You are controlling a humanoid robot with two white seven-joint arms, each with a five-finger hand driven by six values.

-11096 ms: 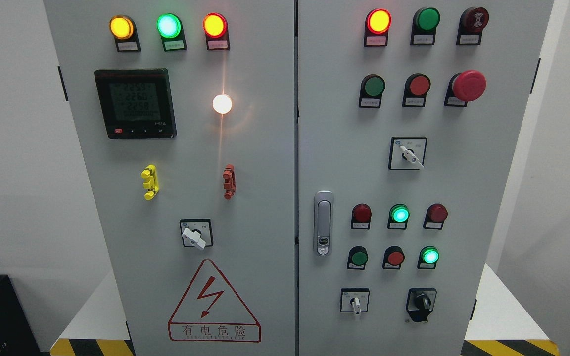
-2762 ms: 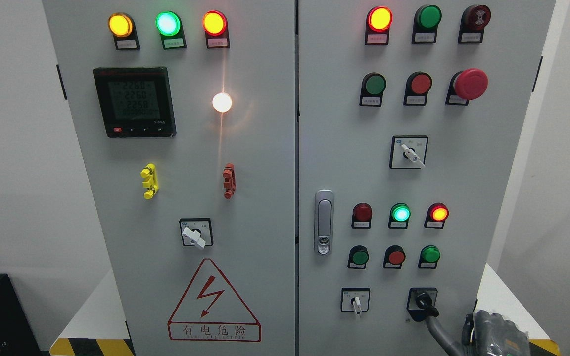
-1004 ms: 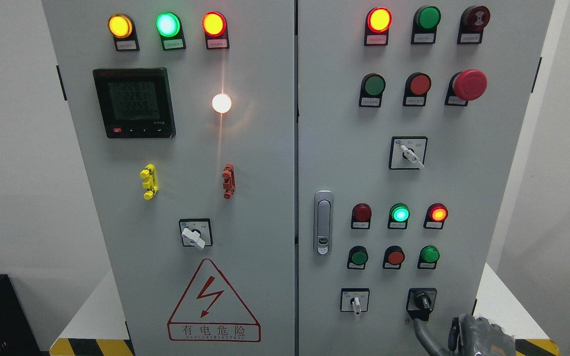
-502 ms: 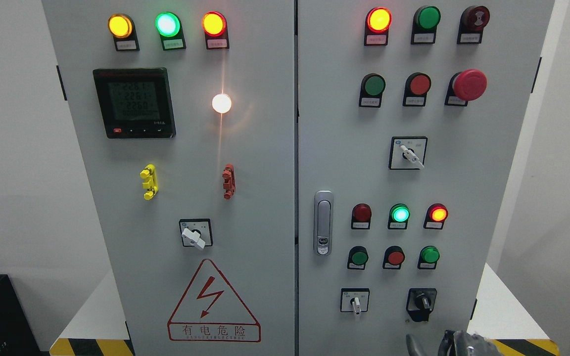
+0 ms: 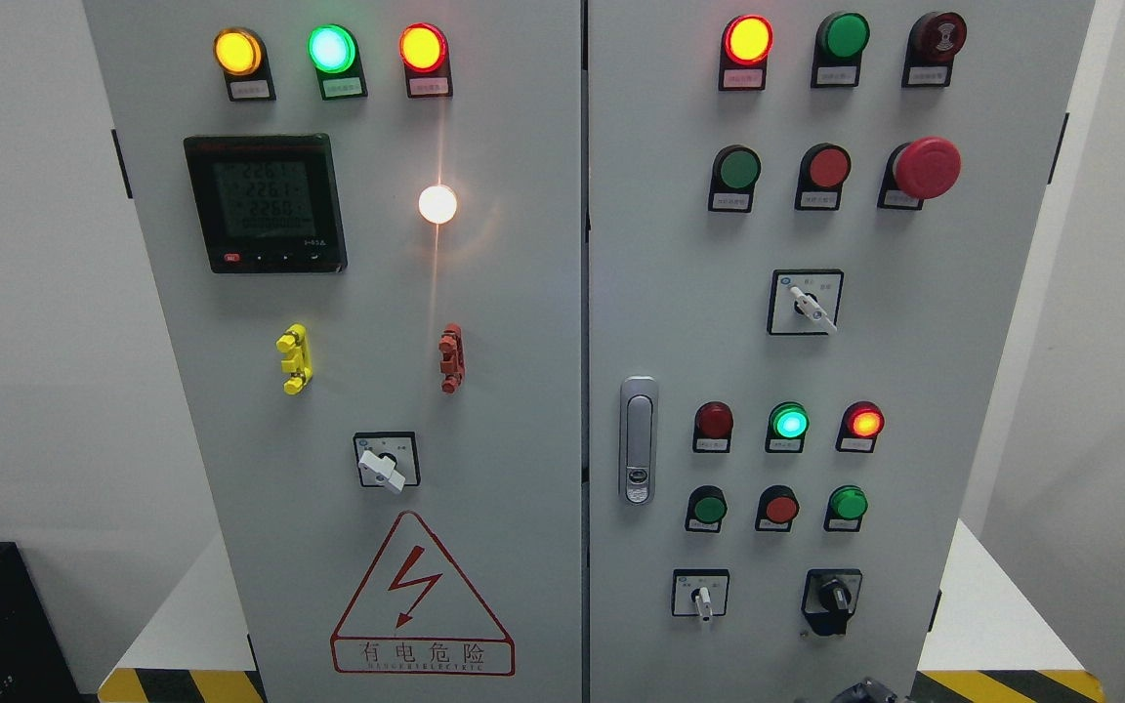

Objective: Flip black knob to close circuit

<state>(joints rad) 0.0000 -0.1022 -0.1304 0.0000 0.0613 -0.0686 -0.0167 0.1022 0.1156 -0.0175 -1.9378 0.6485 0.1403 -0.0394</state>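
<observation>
- The black knob [image 5: 833, 598] is sitting low on the right door, handle pointing nearly straight down; nothing is touching it.
- A sliver of a hand [image 5: 860, 693] is showing at the bottom edge below the knob; I cannot tell which arm's it is, or its finger state.
- Above the knob, a red lamp [image 5: 863, 422] and green lamp [image 5: 789, 423] are glowing.
- A white switch [image 5: 702, 597] is sitting just left; nothing is blocking access.

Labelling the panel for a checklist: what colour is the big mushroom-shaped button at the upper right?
Red. The mushroom button shows clearly in the head view.
</observation>
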